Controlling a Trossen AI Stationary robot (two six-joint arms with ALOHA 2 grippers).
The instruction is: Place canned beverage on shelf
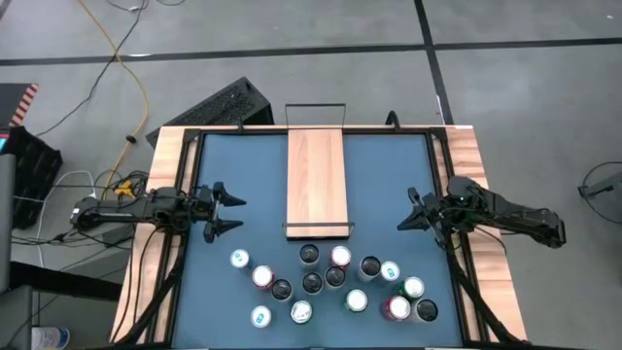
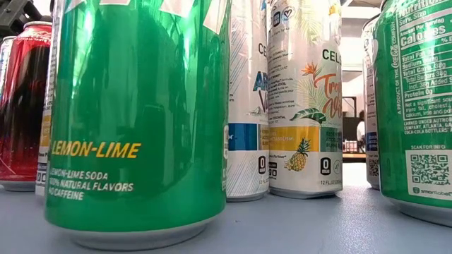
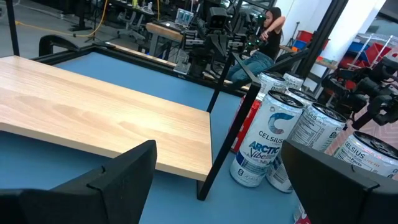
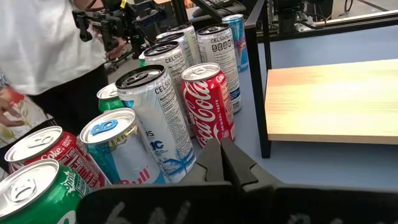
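The shelf [image 1: 316, 175] is a pale wood plank lying lengthwise in the middle of the blue table, with a black wire rail [image 1: 319, 229] at its near end and another at its far end. It also shows in the left wrist view [image 3: 93, 112] and the right wrist view [image 4: 336, 99]. Several beverage cans [image 1: 335, 280] stand upright on the table near its front edge, and they show close up in the other views too [image 2: 134, 120] [image 3: 267, 143] [image 4: 155, 118]. My left gripper [image 1: 229, 212] [image 3: 224, 186] is open and empty, left of the shelf. My right gripper [image 1: 404, 216] [image 4: 221, 155] is shut and empty, right of the shelf.
Pale wooden strips [image 1: 165, 194] edge the table on the left and right. Bare blue table [image 1: 389, 165] lies on both sides of the shelf. A person in a white top [image 4: 50, 43] stands beyond the table, past the cans. A black wedge-shaped box lies on the floor behind the table.
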